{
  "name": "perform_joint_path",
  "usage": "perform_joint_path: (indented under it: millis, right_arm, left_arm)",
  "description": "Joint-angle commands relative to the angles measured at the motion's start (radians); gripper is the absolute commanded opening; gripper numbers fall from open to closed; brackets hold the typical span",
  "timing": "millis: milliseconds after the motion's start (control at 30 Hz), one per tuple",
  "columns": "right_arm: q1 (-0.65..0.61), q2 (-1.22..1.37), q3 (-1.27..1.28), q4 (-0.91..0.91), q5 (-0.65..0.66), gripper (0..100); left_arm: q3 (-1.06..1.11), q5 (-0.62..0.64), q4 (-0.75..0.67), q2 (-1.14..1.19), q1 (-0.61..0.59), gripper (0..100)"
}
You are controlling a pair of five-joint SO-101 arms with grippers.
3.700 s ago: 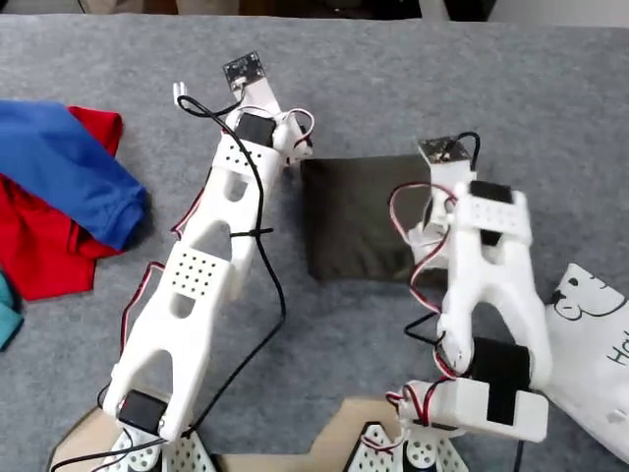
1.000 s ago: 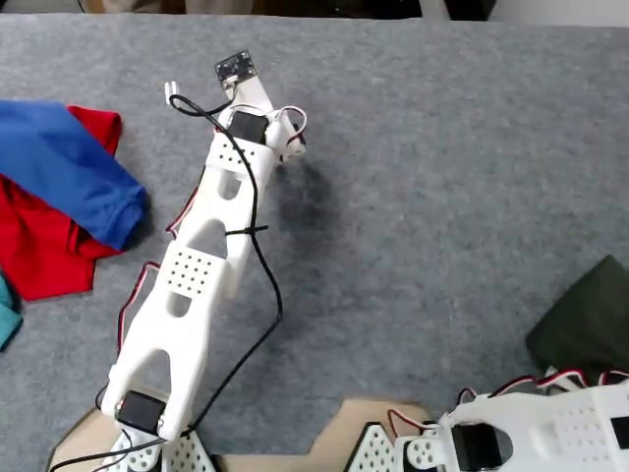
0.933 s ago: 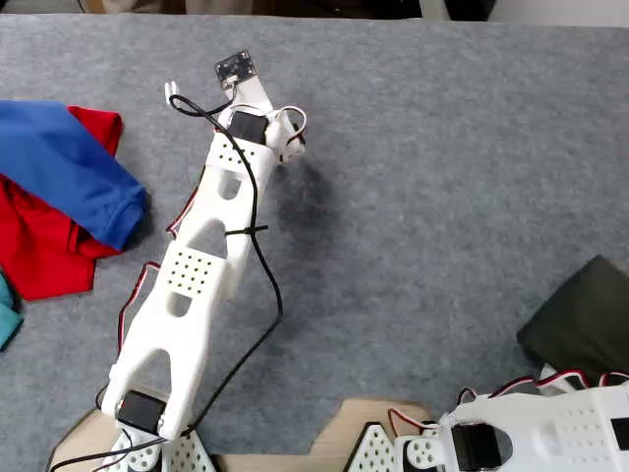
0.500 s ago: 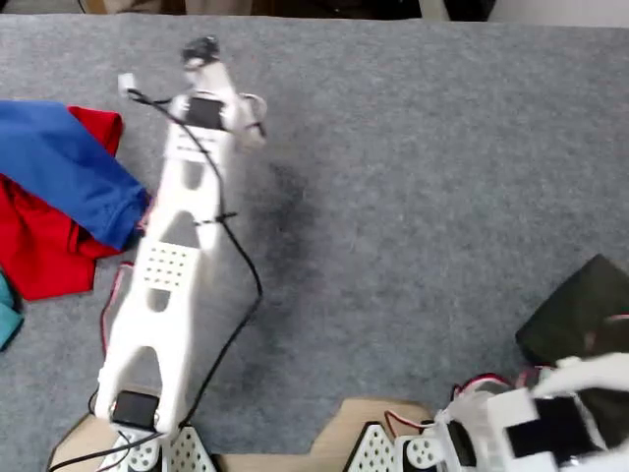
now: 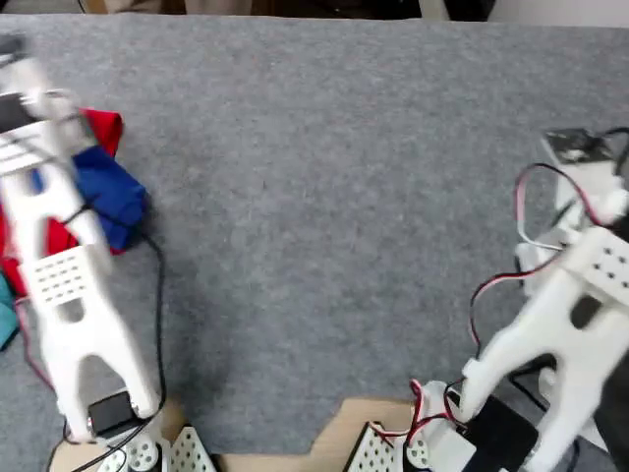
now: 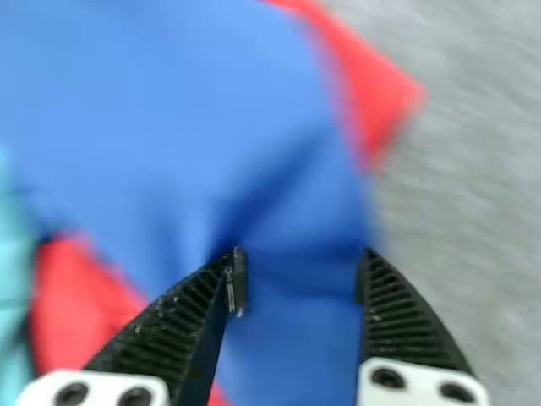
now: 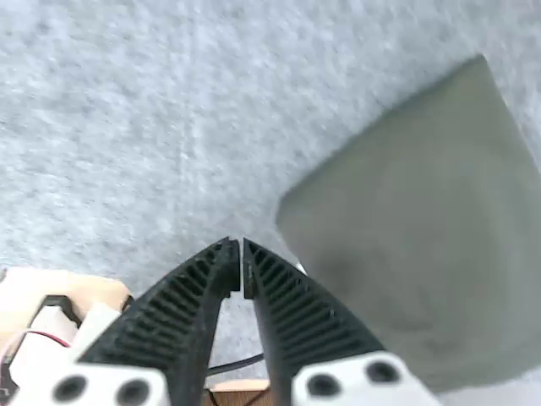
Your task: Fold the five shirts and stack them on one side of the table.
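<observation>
At the worktop's [image 5: 324,177] left edge, the left tool [image 6: 300,262] hangs with its fingers apart over the blue shirt [image 6: 211,127]. That shirt lies crumpled on top of the red shirt [image 6: 372,76], with a teal cloth [image 6: 10,279] just beside them. On the right, the right tool [image 7: 237,247] has its fingers pressed together on nothing, just beside the edge of the folded dark olive shirt [image 7: 423,237] lying flat on the worktop.

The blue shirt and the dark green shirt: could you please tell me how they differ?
The blue shirt lies loose over a red shirt; the dark green shirt is folded into a rectangle. The left gripper is open above the blue shirt; the right gripper is shut beside the dark green shirt. Both are single-coloured.
</observation>
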Motion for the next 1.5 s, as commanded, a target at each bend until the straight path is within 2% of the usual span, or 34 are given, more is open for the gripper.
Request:
perform_joint_path:
  millis: [0,100,167,267,333,367,500,633,800,1000,1100,1367,1467]
  right_arm:
    - [-0.064,-0.031,-0.001,0.017,-0.031,1.6]
    - [-0.082,-0.030,-0.001,0.018,-0.040,1.6]
    - [-0.099,-0.030,-0.001,0.018,-0.049,1.6]
    - [-0.110,-0.030,-0.001,0.020,-0.049,1.6]
    - [-0.104,-0.035,0.001,0.020,-0.049,1.6]
    - [-0.102,-0.036,0.005,0.020,-0.049,1.6]
    - [-0.102,-0.038,0.061,0.020,-0.049,1.6]
    - [-0.091,-0.058,0.101,0.020,-0.051,1.6]
    - [-0.085,-0.153,0.108,0.020,-0.051,1.6]
    - [-0.085,-0.237,0.157,0.020,-0.051,1.6]
    - [-0.085,-0.245,0.193,0.020,-0.046,1.6]
    - [-0.087,-0.243,0.162,-0.009,-0.011,1.9]
    - [-0.087,-0.242,0.143,-0.012,-0.009,1.9]
  left_arm:
    - [-0.043,-0.035,0.011,-0.061,-0.130,24]
    - [-0.012,-0.097,-0.026,-0.002,-0.173,24]
    - [0.014,-0.077,-0.104,0.058,-0.178,23]
    - [-0.003,-0.031,-0.158,0.099,-0.181,13]
    - [-0.064,0.003,-0.140,0.079,-0.180,3]
    - [-0.057,0.017,-0.143,0.062,-0.176,1]
    - [-0.048,0.101,-0.124,-0.024,-0.155,2]
    - [-0.057,0.193,-0.015,-0.162,-0.107,2]
    - [-0.054,0.252,0.012,-0.346,0.015,2]
    - [-0.028,0.269,0.012,-0.501,0.269,2]
    - [0.023,0.327,0.014,-0.585,0.390,2]
    - [0.376,0.342,0.014,-0.774,0.724,2]
    - [0.503,0.334,0.012,-0.834,0.783,2]
